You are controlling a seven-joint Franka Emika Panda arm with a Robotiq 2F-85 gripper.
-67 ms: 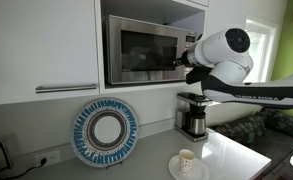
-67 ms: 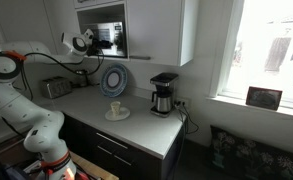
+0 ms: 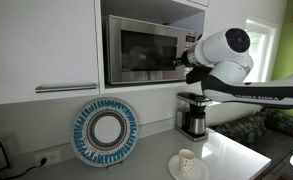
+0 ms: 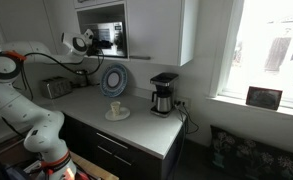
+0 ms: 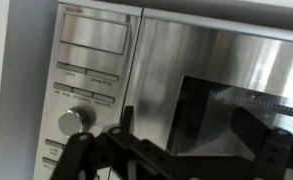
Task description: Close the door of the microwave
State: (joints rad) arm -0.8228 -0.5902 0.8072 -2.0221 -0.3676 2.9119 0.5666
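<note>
The stainless-steel microwave (image 3: 186,24) sits in a niche between white cabinets and also shows in an exterior view (image 4: 108,38). Its door (image 3: 144,50), with a large dark window, looks flush with the front. In the wrist view the door (image 5: 211,70) fills the right and the button panel (image 5: 94,60) with display and knob is at the left. My gripper (image 3: 180,62) is right at the microwave's front, by the door's edge near the panel. In the wrist view its dark fingers (image 5: 186,125) stand spread, close against the door, with nothing between them.
A black-and-steel coffee maker (image 3: 193,113) stands on the counter below my arm. A blue patterned plate (image 3: 104,131) leans on the wall. A cup on a saucer (image 3: 186,160) sits near the counter's front. A toaster (image 4: 54,88) is by the wall.
</note>
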